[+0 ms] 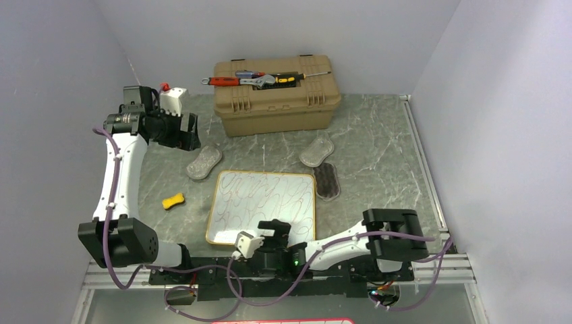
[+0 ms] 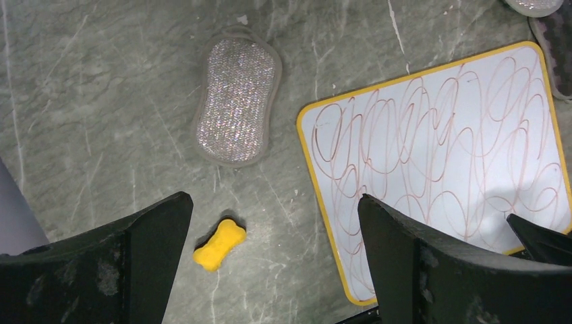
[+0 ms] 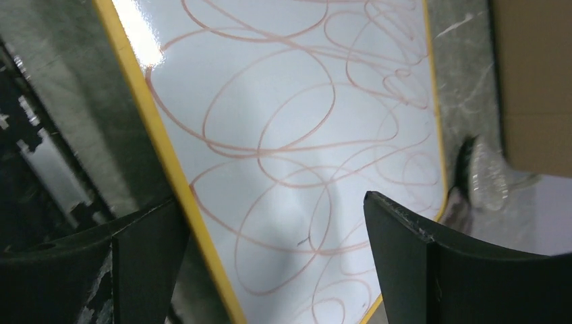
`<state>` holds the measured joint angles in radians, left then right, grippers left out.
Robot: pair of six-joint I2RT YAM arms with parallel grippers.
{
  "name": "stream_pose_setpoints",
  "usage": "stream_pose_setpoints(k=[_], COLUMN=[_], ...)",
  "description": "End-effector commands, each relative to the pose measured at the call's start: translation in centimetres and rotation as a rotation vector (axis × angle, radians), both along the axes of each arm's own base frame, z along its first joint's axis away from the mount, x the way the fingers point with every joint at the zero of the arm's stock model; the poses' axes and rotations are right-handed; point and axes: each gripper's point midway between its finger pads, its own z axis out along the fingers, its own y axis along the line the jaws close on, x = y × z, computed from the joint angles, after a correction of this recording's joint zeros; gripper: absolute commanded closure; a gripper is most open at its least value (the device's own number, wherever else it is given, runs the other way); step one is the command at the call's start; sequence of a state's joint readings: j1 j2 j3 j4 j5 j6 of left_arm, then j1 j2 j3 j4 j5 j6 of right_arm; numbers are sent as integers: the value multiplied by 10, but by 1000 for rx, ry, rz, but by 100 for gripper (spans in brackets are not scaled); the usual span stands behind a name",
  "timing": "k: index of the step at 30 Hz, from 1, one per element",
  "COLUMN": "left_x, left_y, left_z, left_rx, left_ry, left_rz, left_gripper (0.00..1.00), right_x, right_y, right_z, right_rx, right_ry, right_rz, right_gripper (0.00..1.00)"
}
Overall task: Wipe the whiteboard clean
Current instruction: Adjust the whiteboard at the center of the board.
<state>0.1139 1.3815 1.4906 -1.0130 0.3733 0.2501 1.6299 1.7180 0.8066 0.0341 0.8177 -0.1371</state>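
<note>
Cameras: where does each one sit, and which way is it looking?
Top external: above and behind the arms, looking down on the table, toolbox and whiteboard; both arms show.
Left wrist: on the left arm, looking down at a silver scrubber and yellow sponge; the open left gripper shows.
Right wrist: low over the whiteboard, looking toward the toolbox; the open right gripper shows.
Shared: all three see the scribbled whiteboard.

The whiteboard (image 1: 263, 206), yellow-rimmed and covered with reddish looping scribbles, is tilted, its near edge raised off the grey marbled table (image 1: 378, 145).
</note>
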Motion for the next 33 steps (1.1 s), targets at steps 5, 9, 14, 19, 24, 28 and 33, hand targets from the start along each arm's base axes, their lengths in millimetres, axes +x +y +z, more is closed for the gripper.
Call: stream_pose_setpoints(k=[5, 9, 14, 19, 24, 28, 33], left_x=[2, 2, 1, -1, -2, -7, -9], left_y=[-11, -11, -10, -12, -20, -31, -36], left_z=[9, 5, -5, -17, -37, -52, -66], left_rx=[-35, -30, -25, -29, -73, -136, -167], left_ry=[-24, -18, 20, 41, 99, 163, 218], left_rz=[-78, -90, -110, -137, -179, -236, -273], left_gripper=[0, 0, 0, 0, 3, 10, 12], right_x=[-28, -13, 64, 150, 213, 237, 231], right_y=[-25, -37, -81, -162, -210, -226, -211], right_z=[21, 63, 119, 137, 106, 71, 21], right_rx=[191, 395, 723, 947, 990, 964, 970], right_ry=[285, 382, 505, 573, 678, 743, 910], right_rz=[-167, -331, -669, -1028, -1213, -1299, -1297], right_gripper=[0, 0, 0, 0, 4, 11, 16])
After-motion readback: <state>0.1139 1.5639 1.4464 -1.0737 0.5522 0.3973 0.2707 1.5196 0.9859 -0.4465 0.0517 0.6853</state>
